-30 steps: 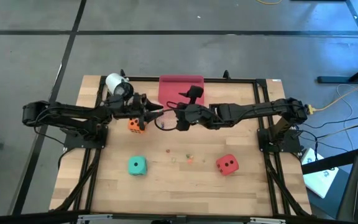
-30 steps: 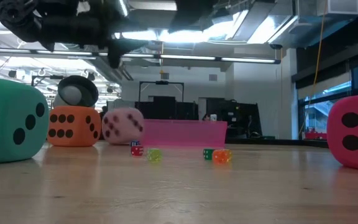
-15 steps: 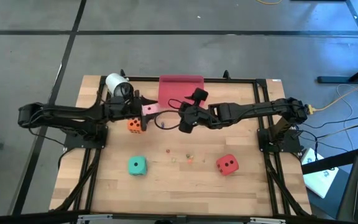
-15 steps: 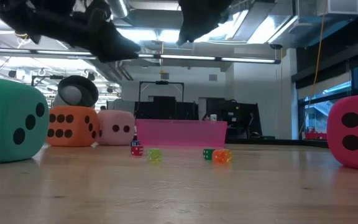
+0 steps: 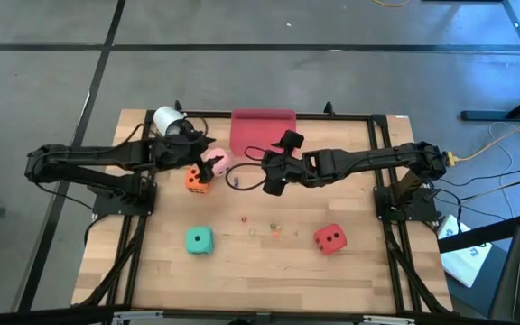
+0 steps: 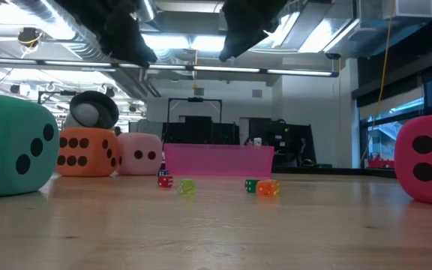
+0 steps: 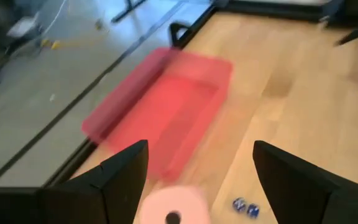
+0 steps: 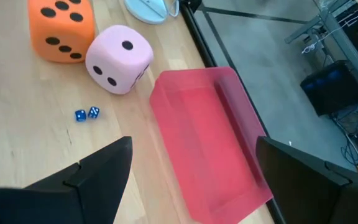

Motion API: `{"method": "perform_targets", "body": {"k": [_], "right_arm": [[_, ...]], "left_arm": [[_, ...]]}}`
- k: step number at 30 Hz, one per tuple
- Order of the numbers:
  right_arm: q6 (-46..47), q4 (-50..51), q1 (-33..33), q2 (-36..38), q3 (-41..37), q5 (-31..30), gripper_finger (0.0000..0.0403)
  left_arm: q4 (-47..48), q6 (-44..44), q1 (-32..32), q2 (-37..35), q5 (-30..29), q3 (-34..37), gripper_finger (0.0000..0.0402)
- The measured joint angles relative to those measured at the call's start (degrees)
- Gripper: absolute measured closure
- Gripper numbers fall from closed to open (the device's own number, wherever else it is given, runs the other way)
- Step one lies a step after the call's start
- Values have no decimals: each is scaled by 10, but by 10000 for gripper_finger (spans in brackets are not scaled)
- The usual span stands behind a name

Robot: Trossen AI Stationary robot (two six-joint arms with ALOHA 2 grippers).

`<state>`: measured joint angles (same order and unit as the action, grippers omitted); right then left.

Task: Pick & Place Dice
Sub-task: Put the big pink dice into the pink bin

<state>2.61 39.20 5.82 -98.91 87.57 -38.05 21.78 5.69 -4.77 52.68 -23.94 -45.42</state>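
Observation:
Four dice rest on the wooden table. The pale pink die (image 5: 216, 164) stands flat beside the orange die (image 5: 197, 180), in front of the pink tray (image 5: 263, 130). The teal die (image 5: 199, 240) and the red die (image 5: 330, 238) sit nearer the front. My left gripper (image 5: 208, 155) hangs open above the pink die (image 7: 169, 210), touching nothing. Right of the pink die (image 8: 118, 59), my right gripper (image 5: 272, 179) hovers open and empty, raised clear of the table.
A white roll (image 5: 169, 120) lies at the far left corner behind the orange die. Two tiny blue dice (image 8: 87, 114) lie near the pink die. Several small coloured dice (image 6: 214, 185) are scattered mid-table. A black frame (image 5: 377, 144) borders the board.
My left gripper has let go of the pink die and drawn back toward the table's left, tipping from steeply downward to nearly level. The pink die, tilted a second ago, now stands flat on the table beside the orange die.

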Motion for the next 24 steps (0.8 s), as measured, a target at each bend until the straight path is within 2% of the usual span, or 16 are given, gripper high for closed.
{"method": "perform_targets", "body": {"k": [3, 6, 12, 24], "right_arm": [[4, 13, 0, 0, 0, 0, 62], [21, 26, 0, 0, 0, 0, 62], [46, 32, 0, 0, 0, 0, 62], [112, 47, 0, 0, 0, 19, 62]], "left_arm": [[21, 14, -11, 26, -33, -8, 114], [8, -11, -21, 43, -65, -9, 115], [-37, -14, -29, 68, -63, -10, 114], [-36, -8, -28, 75, 75, -9, 114]]}}
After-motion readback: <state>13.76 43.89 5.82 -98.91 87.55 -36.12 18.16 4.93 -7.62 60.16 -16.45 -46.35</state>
